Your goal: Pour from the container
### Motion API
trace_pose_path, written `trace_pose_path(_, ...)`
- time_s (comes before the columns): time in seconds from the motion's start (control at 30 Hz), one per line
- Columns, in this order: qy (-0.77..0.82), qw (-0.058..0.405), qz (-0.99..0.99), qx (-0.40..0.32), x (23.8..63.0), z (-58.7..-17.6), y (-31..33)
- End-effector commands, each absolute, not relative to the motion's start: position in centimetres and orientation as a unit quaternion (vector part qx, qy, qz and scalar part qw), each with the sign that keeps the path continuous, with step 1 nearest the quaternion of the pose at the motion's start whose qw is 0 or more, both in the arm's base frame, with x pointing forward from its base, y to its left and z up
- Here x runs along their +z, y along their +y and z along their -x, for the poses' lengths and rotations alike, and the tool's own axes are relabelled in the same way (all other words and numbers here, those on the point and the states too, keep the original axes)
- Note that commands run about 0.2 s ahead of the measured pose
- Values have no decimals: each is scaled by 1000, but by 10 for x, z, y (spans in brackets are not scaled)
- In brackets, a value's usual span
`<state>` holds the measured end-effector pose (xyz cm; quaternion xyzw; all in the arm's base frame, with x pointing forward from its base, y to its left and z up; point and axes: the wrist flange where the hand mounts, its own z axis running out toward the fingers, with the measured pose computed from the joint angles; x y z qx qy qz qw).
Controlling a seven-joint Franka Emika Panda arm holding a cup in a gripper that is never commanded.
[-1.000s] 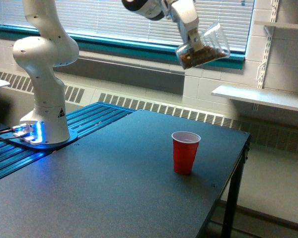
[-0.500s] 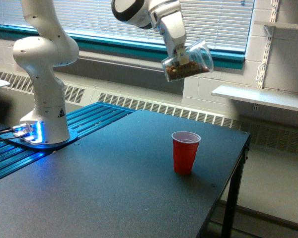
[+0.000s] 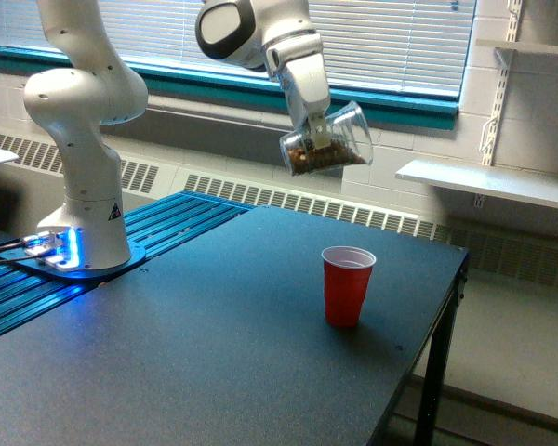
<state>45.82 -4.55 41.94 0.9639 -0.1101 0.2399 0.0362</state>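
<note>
exterior view: tool clamping tilted container above red cup

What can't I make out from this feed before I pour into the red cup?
- Inside of the red cup: the exterior view is too low-angled to show whether it holds anything.
- Pincer fingertips: blurred against the clear container, so the grip is unclear.
- Container's mouth: faces the exterior view's right; how near the brown bits are to the rim is too small to judge.
- Robot base cables: cut off by the left edge.
</note>
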Motion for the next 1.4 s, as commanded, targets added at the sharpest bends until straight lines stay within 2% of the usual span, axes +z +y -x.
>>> trace_pose_path(0.03,-94,45,-965,241,415,-453,-46)
trace_pose_path(1.4,-63,92,-976,184,352,-450,-18)
